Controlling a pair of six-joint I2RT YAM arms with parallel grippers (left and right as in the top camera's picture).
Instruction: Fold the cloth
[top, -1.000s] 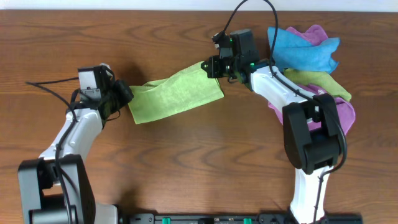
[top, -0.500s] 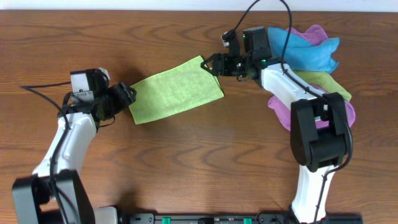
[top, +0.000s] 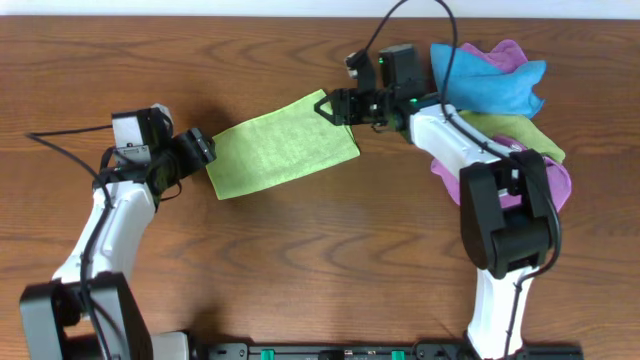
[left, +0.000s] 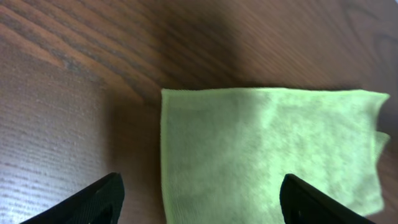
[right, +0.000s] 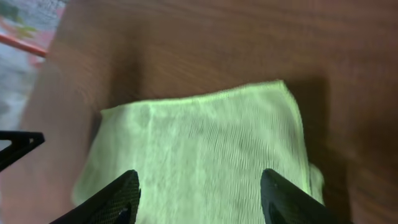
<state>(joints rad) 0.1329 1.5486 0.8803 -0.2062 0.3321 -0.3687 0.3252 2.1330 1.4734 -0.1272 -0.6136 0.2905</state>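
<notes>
The table (top: 300, 260) is bare wood and looks slick, so a hand that pushes rather than pinches would probably slide the cloth along instead of lifting it. The cloth (top: 282, 148) lies flat between the two hands, seemingly doubled over, with one short edge just ahead of each. A pile of other cloths (top: 500, 90) sits behind the right hand, and a wide swing back could snag it. The left hand (top: 197, 150) stands spread wide and the right hand (top: 335, 105) part open, both holding nothing. Closing on the top layer alone would likely peel the fold apart.
</notes>
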